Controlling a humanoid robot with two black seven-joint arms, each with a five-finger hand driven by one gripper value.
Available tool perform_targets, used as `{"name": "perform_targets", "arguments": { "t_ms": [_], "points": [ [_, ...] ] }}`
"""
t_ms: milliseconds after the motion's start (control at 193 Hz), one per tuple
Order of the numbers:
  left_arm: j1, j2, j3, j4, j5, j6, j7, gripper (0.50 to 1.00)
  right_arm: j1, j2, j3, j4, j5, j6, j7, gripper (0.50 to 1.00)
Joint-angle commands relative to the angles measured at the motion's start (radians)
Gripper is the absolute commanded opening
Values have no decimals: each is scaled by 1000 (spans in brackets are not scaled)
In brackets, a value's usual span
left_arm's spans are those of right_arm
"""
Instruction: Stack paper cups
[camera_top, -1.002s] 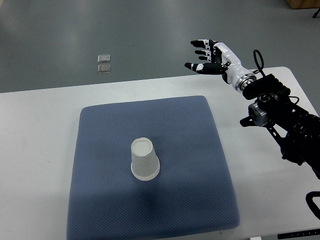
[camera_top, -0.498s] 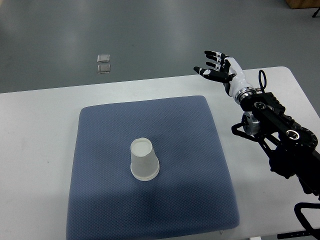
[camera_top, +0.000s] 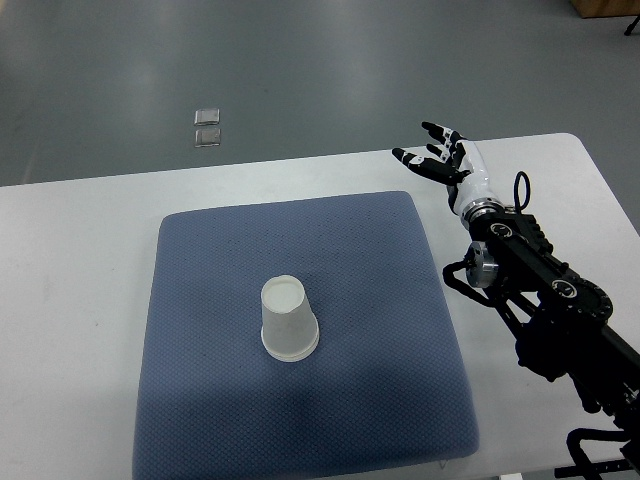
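One blue mat (camera_top: 400, 330) on white table (camera_top: 70, 300). One upside-down paper cup stack (camera_top: 289, 319) at mat middle. Right hand (camera_top: 442, 162) past mat's far right corner, fingers spread, empty.

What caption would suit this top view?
Right hand open, empty, beyond the blue pad; upside-down cup on it.

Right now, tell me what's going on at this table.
Nothing is being held. The right hand hangs open over the white table's far edge, beyond the blue mat's corner, fingers spread. Upside down near the middle of the mat stands a white paper cup, which looks like cups already nested, well apart from the hand. The left arm is out of view.
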Motion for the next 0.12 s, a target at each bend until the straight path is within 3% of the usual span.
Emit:
{"name": "perform_targets", "arguments": {
  "t_ms": [0,114],
  "points": [
    [0,0,-1,0,0,0,0,1000,-8,0,-6,0,-2,1,-1,921],
    [0,0,0,0,0,0,0,1000,-8,0,-16,4,-2,4,0,924]
  ]
}}
